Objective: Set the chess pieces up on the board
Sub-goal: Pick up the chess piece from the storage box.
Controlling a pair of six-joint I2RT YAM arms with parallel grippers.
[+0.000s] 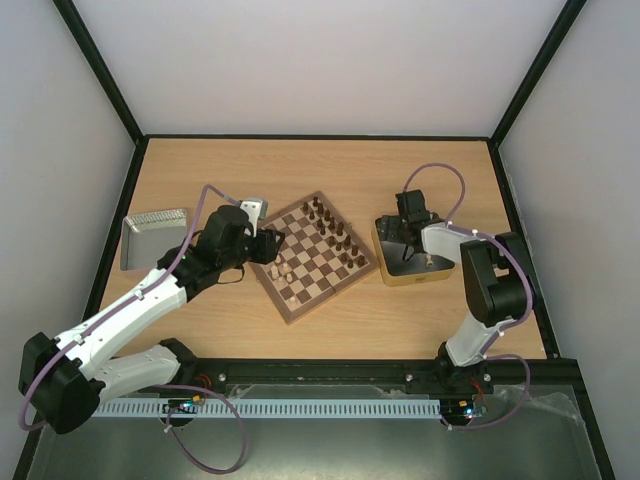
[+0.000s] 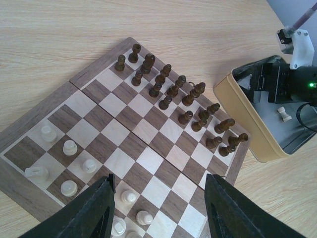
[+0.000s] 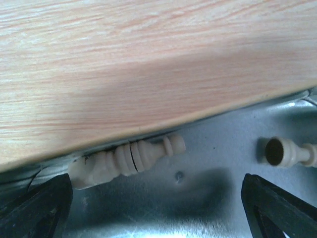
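Along the lower-left edge of the chessboard [image 2: 124, 131] cream chessmen [image 2: 70, 147] are stood, beneath the left gripper [image 2: 158, 198], held wide and empty; the right gripper [image 3: 156, 208] — likewise spread wide — is held inside the tin [image 3: 213, 144] over a toppled cream piece [image 3: 129, 157], presumably so that it can be fetched.

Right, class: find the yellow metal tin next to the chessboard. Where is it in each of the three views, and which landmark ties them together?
Top external: the tin lies right of centre, beside the board's right corner.
Left wrist: at the right edge, its yellow wall past the dark pieces.
Right wrist: seen from inside; its grey floor fills the lower half.
Shared landmark: the light wooden table bordering the tin.
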